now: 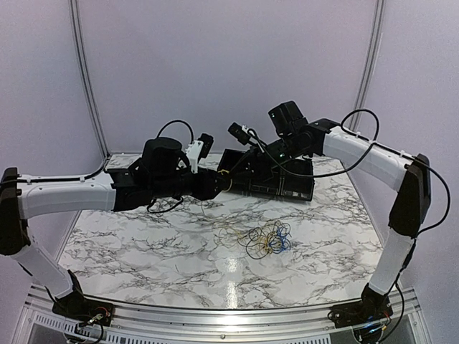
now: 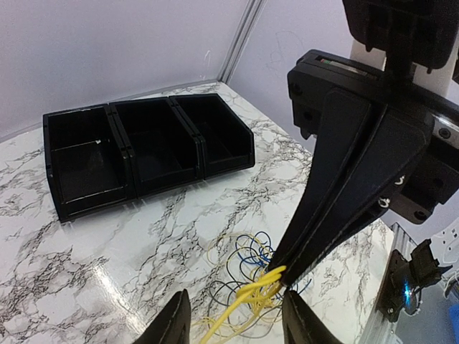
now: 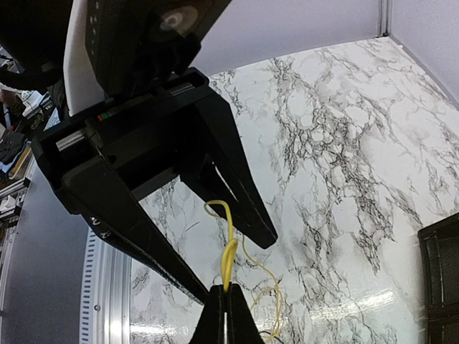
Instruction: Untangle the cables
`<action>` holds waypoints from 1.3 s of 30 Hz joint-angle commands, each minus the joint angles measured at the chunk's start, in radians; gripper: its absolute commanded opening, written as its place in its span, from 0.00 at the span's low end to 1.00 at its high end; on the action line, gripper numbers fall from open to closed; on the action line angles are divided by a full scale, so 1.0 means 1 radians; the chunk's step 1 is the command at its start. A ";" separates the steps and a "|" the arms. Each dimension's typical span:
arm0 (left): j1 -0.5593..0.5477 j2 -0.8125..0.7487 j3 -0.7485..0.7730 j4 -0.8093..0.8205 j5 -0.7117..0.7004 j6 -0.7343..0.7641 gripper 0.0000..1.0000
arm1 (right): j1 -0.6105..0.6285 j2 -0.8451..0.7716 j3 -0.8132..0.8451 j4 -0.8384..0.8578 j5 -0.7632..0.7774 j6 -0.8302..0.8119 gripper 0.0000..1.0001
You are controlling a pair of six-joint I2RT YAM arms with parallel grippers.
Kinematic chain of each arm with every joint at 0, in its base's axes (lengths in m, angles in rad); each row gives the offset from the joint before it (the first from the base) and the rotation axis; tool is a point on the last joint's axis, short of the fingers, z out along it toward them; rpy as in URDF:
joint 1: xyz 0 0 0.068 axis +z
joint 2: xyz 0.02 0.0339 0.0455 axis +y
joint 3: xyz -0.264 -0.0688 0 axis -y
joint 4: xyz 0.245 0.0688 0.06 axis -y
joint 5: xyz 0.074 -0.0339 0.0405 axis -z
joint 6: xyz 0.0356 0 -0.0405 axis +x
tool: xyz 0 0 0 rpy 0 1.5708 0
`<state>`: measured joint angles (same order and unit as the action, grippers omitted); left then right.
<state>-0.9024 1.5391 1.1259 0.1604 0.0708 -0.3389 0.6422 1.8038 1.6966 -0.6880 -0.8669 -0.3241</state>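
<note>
The right pincer [image 3: 226, 297] is pinched fully shut on the yellow cable [image 3: 229, 254] and holds a doubled strand of it in the air above the worktop [image 1: 143, 251]. The left pincer [image 2: 237, 301] meets it tip to tip. Its jaws stand partly apart on either side of the same strand, with nothing clamped. The lower yellow loops appear to trail down into the tangle [image 1: 271, 239] of blue and black cables on the marble, well clear of the black bins [image 2: 93, 193].

The step in hand looks like drawing the yellow cable free. To do it well, the left pincer should close on the strand just beside the right one's hold, so the thin wire cannot slip. A slow, steady lift angled away from the heap is best. A quick pull would likely drag the other loops up or tighten a knot.
</note>
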 commanded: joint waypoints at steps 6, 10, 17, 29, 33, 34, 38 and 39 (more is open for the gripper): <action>0.000 0.076 0.060 0.042 -0.084 -0.053 0.37 | 0.009 -0.030 -0.004 0.007 -0.010 -0.024 0.00; 0.001 0.078 0.063 0.055 -0.075 -0.049 0.37 | 0.010 -0.036 -0.011 0.006 -0.001 -0.026 0.00; 0.013 -0.012 -0.024 0.075 -0.057 -0.065 0.50 | 0.006 -0.044 -0.023 0.002 0.016 -0.036 0.00; 0.028 0.080 0.032 0.111 -0.035 -0.107 0.44 | 0.004 -0.036 -0.015 -0.002 -0.003 -0.030 0.00; 0.029 0.091 0.026 0.142 -0.031 -0.120 0.43 | 0.001 -0.041 -0.020 -0.003 0.001 -0.028 0.00; 0.029 0.090 0.020 0.159 -0.016 -0.124 0.44 | 0.000 -0.042 -0.021 -0.001 0.002 -0.025 0.00; 0.034 0.072 -0.001 0.195 0.032 -0.144 0.46 | -0.009 -0.042 -0.026 0.011 -0.001 -0.012 0.00; 0.035 0.065 -0.010 0.195 0.034 -0.149 0.47 | -0.011 -0.041 -0.026 0.011 0.000 -0.013 0.00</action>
<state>-0.8757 1.6157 1.1282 0.2695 0.0616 -0.4633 0.6334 1.7977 1.6688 -0.6888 -0.8406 -0.3447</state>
